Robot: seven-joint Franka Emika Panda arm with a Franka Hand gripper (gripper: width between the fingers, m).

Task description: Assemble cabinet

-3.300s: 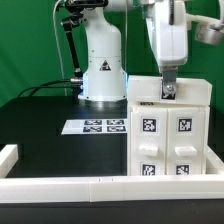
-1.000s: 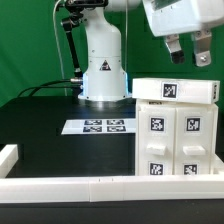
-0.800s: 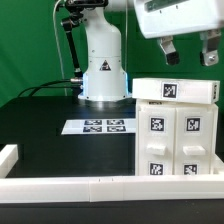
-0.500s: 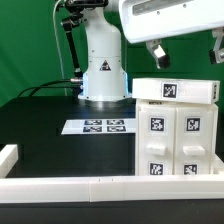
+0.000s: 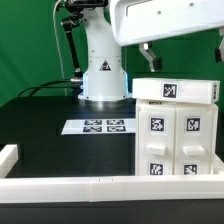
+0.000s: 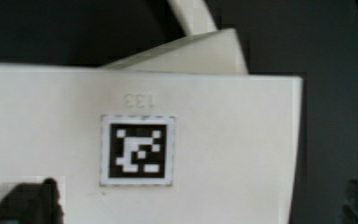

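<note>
The white cabinet (image 5: 176,135) stands upright at the exterior view's right, with tags on its front and on its top panel (image 5: 172,91). My gripper (image 5: 186,52) hangs above it, open and empty, clear of the top. One dark finger (image 5: 150,56) shows above the left part of the cabinet top; the other is at the frame's right edge. In the wrist view the cabinet top (image 6: 158,120) with its tag fills the picture, and my gripper (image 6: 194,200) is above it with a finger (image 6: 25,203) at each side.
The marker board (image 5: 98,127) lies flat on the black table left of the cabinet. The low white border rail (image 5: 90,186) runs along the front and left edge. The arm's white base (image 5: 103,65) stands behind the board.
My gripper was down on the cabinet top. It has let go, opened, risen and drifted toward the exterior view's right. The cabinet has stayed still over the last second.
</note>
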